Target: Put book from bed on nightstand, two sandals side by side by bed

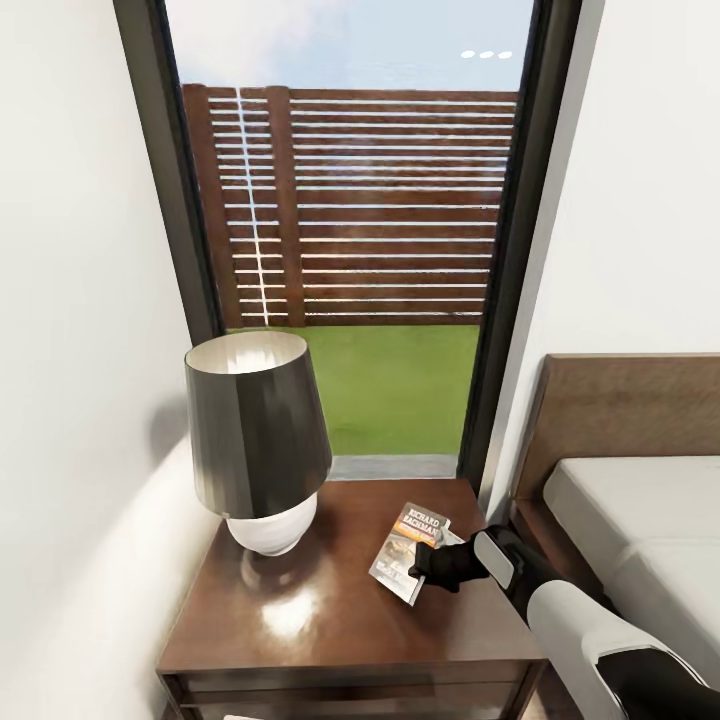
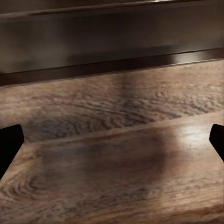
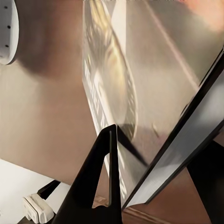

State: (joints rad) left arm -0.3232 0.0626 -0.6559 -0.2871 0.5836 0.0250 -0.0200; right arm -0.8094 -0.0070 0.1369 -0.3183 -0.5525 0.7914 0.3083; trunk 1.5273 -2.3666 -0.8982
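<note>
The right gripper (image 1: 428, 570) clamps the book (image 1: 408, 549) tilted over the nightstand (image 1: 330, 620), right of the lamp (image 1: 257, 438), apparently ready to set down.

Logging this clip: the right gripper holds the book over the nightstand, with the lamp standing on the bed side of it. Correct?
Not quite. The head view shows the lamp on the nightstand's wall side, away from the bed. The right gripper does hold the book over the nightstand.
</note>
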